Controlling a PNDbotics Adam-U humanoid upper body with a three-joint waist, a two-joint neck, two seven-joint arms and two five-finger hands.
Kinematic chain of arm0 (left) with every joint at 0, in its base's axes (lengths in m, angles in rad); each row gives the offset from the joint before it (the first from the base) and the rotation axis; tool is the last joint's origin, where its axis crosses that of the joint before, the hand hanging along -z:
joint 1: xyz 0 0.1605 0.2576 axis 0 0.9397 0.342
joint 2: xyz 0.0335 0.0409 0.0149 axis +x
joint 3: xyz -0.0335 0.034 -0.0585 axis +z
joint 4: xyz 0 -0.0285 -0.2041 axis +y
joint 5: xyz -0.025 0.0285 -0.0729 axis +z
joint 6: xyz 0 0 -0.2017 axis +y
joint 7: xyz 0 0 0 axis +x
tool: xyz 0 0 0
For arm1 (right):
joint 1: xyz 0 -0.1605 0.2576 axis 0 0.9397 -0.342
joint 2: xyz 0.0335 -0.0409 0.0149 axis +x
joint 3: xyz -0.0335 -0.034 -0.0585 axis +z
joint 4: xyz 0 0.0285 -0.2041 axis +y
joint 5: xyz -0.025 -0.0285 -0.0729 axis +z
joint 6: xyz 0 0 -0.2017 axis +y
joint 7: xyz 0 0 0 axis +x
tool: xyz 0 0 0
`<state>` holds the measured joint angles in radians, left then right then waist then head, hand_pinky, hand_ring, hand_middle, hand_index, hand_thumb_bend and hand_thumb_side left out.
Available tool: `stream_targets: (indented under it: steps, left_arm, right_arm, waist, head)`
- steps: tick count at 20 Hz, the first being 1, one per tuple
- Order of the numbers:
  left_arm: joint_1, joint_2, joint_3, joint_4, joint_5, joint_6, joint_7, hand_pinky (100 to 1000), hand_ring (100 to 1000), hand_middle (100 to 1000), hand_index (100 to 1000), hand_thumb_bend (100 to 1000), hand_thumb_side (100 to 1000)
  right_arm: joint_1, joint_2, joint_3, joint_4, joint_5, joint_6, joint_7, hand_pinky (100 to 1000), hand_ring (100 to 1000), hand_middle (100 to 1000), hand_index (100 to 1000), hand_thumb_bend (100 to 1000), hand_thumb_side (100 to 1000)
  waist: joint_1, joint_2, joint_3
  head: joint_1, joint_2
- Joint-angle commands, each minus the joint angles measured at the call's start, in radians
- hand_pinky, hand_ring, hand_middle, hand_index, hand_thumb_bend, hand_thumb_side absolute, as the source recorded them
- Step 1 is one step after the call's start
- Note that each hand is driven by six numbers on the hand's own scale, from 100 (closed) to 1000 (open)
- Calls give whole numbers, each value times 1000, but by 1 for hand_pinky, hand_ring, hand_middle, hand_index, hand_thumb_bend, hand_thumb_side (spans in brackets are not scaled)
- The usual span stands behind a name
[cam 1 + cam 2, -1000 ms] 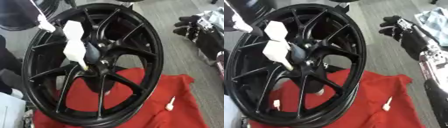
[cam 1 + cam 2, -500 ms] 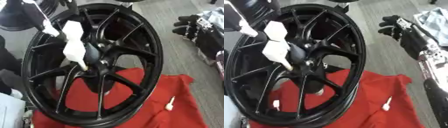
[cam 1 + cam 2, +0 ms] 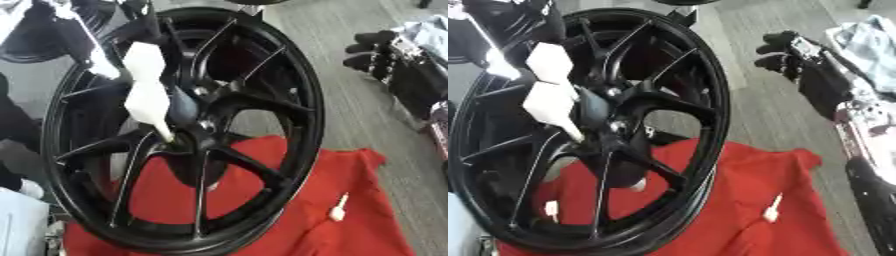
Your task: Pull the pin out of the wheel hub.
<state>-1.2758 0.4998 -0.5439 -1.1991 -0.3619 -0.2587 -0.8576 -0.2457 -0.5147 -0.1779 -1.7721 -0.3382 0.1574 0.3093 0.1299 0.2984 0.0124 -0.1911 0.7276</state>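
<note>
Left eye view shows my left hand [image 3: 74,37] coming in from the upper left, dark and blurred against the rim, so I cannot tell how its fingers sit. Below it runs a white, blocky piece that tapers to a point; I take that to be the pin [image 3: 147,92], with its tip in a hole beside the centre of the wheel hub [image 3: 188,132]. Whether the hand actually grips the wide end, I cannot make out.

The wheel [image 3: 297,95] itself is black, many-spoked, and stands tilted on a red cloth [image 3: 367,210] spread under it. A smaller white pin-like piece [image 3: 337,209] lies loose on the cloth to the right, well apart from the hub.

My right hand [image 3: 785,47] is up at the right edge, away from the wheel, its dark fingers relaxed and holding nothing.

I judge I am at the pulling step: the pin's tip looks seated at the hub, not yet free. Next I need a straight draw along the pin's own axis, up and to the left, without levering against the spokes or tipping the wheel.
</note>
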Motion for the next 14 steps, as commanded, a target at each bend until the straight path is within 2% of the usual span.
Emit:
stream_targets:
  steps: [1,8,12,14]
  left_arm:
    - [-17,10,-2,5,-7,-63,-49,840,812,751,781,493,194]
    - [-15,-3,-15,24,-10,-76,-49,826,797,728,741,438,180]
    - [-13,-5,-8,22,7,-70,-49,807,777,687,635,335,132]
    - [-13,-5,-8,20,18,-62,-49,798,761,655,550,270,100]
  right_arm:
    - [-9,-20,-5,-6,5,-3,3,934,768,743,833,100,759]
    - [-11,-20,-5,-6,4,-3,4,934,768,743,833,100,759]
    - [-11,-20,-5,-6,4,-3,4,935,768,743,833,100,759]
    - [-12,-20,-5,-6,4,-2,4,935,768,743,833,100,759]
  waist:
    - [-10,-20,-2]
    - [-10,-20,-4]
    - [-9,-20,-6]
    - [-9,-19,-6]
  head:
    - [2,-8]
    - [6,-7]
    - [6,-6]
    - [6,-5]
